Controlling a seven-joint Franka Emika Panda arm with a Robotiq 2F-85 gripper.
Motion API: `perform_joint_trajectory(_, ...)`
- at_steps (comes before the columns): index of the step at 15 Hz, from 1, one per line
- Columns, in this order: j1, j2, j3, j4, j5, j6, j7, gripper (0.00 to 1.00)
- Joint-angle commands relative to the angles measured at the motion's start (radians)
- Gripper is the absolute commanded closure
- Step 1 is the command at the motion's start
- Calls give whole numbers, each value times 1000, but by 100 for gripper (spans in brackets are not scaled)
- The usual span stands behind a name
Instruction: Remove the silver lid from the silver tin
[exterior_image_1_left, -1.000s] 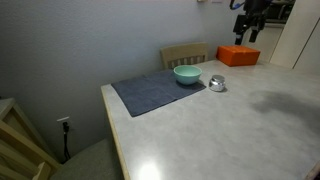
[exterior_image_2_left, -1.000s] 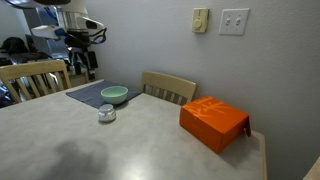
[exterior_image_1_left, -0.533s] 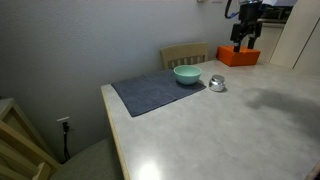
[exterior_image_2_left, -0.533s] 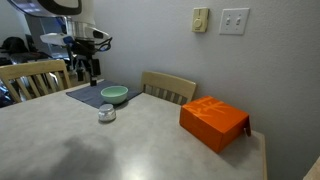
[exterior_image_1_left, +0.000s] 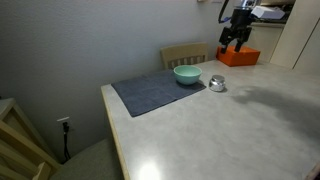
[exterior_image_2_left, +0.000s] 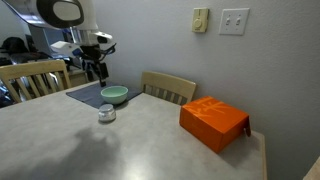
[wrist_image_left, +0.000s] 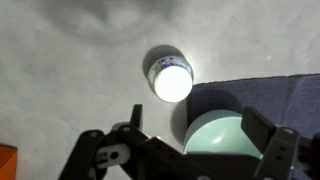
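We see a pale bench (exterior_image_1_left: 200, 130) by a grey wall (exterior_image_1_left: 100, 40): one silver tin (wrist_image_left: 158, 66) wearing one silver lid (wrist_image_left: 173, 86), one teal bowl (exterior_image_1_left: 187, 74), one mat (exterior_image_1_left: 150, 92), one orange box (exterior_image_1_left: 238, 58); jaws released.

Beneath me the pale surface (exterior_image_1_left: 230, 125) carries a grey mat (exterior_image_1_left: 150, 92), the silver tin (exterior_image_1_left: 217, 84) near it, and an orange box (exterior_image_2_left: 213, 122).

Soft, even indoor light in both exterior views, a touch grainy. A pale sheen sits on the bench (exterior_image_1_left: 150, 158) by its near edge, with a faint smeared shadow farther along. In the wrist view, the silver lid (wrist_image_left: 172, 82) blazes white, its detail lost, and the fingers (wrist_image_left: 275, 152) are dark and soft-focused.
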Motion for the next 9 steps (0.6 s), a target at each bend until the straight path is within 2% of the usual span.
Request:
perform_joint_trajectory(1, 6, 99, 3, 38, -2, 45, -2, 0)
perform_joint_trajectory(6, 54, 214, -23, 110, -92, 19, 54, 0)
perform_joint_trajectory(9, 68, 254, -34, 146, -125, 46, 54, 0)
